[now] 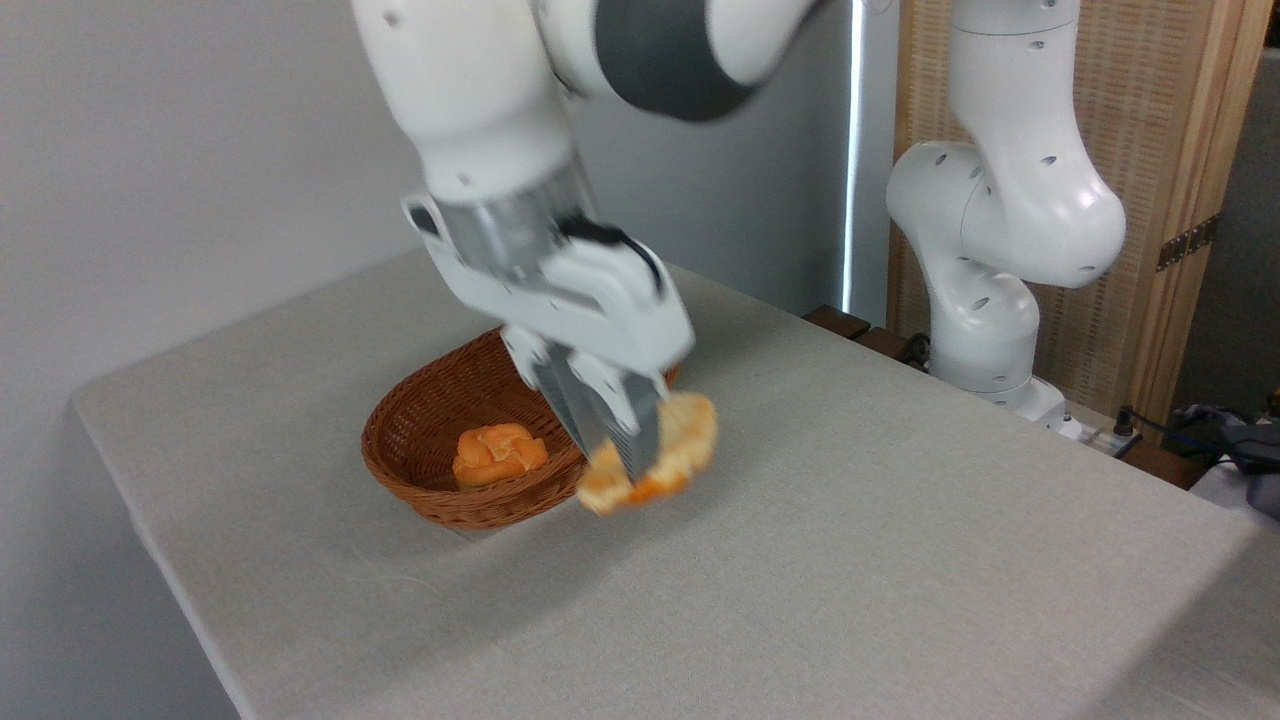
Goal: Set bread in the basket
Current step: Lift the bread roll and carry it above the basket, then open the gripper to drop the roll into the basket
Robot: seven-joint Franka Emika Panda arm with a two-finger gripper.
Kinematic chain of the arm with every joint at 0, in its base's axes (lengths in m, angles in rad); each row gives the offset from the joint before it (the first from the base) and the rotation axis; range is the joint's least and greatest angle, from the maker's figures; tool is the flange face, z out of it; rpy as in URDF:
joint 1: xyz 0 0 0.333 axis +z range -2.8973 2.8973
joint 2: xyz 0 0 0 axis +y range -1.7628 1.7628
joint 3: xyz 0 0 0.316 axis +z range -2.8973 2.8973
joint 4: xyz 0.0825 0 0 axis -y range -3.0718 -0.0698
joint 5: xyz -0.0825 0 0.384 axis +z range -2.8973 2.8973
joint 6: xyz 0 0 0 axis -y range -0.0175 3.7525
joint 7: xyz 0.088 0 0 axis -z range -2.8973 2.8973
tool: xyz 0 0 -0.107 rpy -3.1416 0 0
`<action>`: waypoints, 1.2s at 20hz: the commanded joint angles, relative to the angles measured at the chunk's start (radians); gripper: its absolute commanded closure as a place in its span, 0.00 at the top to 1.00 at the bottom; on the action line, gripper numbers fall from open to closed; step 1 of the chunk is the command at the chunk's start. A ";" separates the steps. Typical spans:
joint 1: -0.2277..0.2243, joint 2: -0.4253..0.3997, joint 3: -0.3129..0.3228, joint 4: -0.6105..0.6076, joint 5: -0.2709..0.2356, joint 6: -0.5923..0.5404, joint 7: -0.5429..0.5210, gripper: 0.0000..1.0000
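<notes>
Grey cloth of the table (800, 600) fills the foreground, bare up to the action. Just beyond it the gripper (612, 455) hangs low, its 2 fingers clamped across the middle of the bread (680, 450), which is off the cloth and blurred. See how the loaf sits: long axis slanting from lower left up to the right, sticking out on the fingers' right side. Now the key relation: the basket (420, 440) lies immediately left of the loaf, rim almost under its lower tip, 1 small bun (498, 453) already inside. A short shift left should do it, I reckon.
</notes>
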 commanded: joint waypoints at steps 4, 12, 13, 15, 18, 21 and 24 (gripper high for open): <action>0.001 -0.023 -0.238 0.066 -0.062 -0.075 -0.154 0.41; 0.001 -0.023 -0.355 0.080 -0.079 -0.018 -0.233 1.00; 0.003 -0.023 -0.350 0.080 -0.082 -0.001 -0.231 1.00; 0.004 -0.020 -0.344 0.080 -0.082 0.009 -0.213 1.00; 0.007 -0.018 -0.342 0.080 -0.079 0.035 -0.213 1.00; 0.010 -0.018 -0.342 0.078 -0.073 0.036 -0.222 1.00; 0.010 -0.018 -0.342 0.078 -0.070 0.034 -0.220 1.00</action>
